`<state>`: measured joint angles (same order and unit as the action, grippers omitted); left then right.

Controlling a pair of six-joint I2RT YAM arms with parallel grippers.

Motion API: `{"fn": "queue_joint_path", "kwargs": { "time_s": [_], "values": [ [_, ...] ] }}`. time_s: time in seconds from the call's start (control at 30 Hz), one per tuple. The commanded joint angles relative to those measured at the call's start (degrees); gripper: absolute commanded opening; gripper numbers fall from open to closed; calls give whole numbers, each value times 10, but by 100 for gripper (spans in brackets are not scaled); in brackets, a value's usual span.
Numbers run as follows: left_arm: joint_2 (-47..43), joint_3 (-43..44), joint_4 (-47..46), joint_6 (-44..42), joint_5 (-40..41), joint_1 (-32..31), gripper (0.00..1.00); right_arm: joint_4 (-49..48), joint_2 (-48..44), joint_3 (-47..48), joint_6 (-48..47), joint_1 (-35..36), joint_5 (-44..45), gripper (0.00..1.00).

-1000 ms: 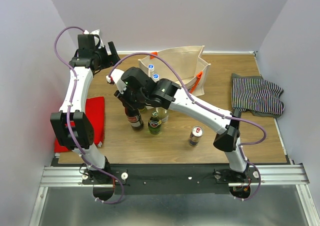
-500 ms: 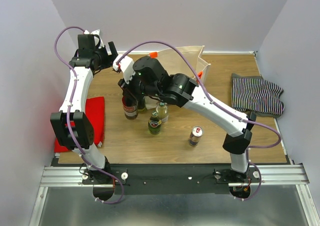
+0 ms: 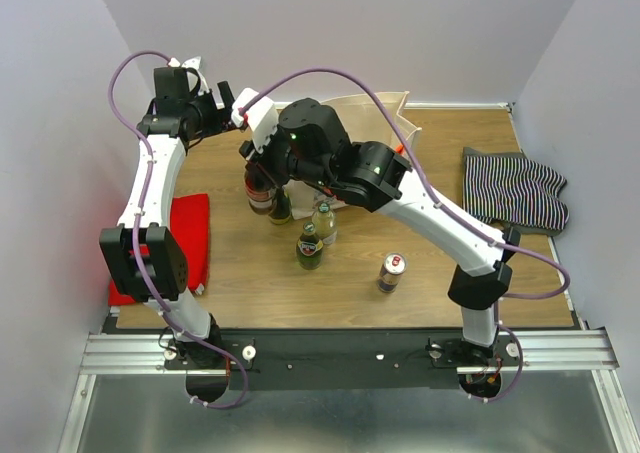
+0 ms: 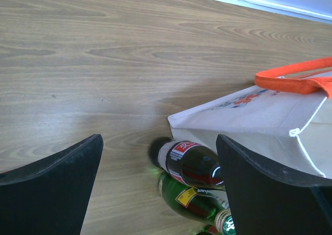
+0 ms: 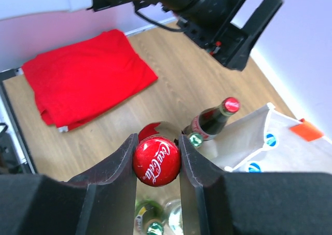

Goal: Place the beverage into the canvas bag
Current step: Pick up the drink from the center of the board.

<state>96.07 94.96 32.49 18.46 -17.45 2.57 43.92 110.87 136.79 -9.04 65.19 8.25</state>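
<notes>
I had the right tool [image 5: 158,147] pinched partway shut on the neck of the cola bottle [image 3: 260,190], just beside the bag [image 4: 259,115], left tool [image 4: 160,139] wide open and empty; it's glass, probably heavy-ish and slick, so the neck seemed safest.

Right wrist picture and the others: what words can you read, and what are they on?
"Coca-Cola": on the cola bottle's red cap.
Print on the canvas bag: too blurred to read.
The red label and yellow label on bottles beside the bag: too blurred.
The can: too small.
</notes>
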Motion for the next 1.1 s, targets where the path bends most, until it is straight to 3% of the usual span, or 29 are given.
{"fn": "queue_joint_path", "kwargs": {
  "time_s": [0.0,0.6,1.07],
  "values": [
    [-26,-7,-14,-5,-28,3,99,-178,-82,46,-43,4,37,1],
    [-32,-10,-18,-6,-38,2,99,-260,-141,55,-70,4,43,1],
    [-36,19,-9,-46,-63,-44,99,-298,-144,68,-151,3,171,1]
  ]
}}
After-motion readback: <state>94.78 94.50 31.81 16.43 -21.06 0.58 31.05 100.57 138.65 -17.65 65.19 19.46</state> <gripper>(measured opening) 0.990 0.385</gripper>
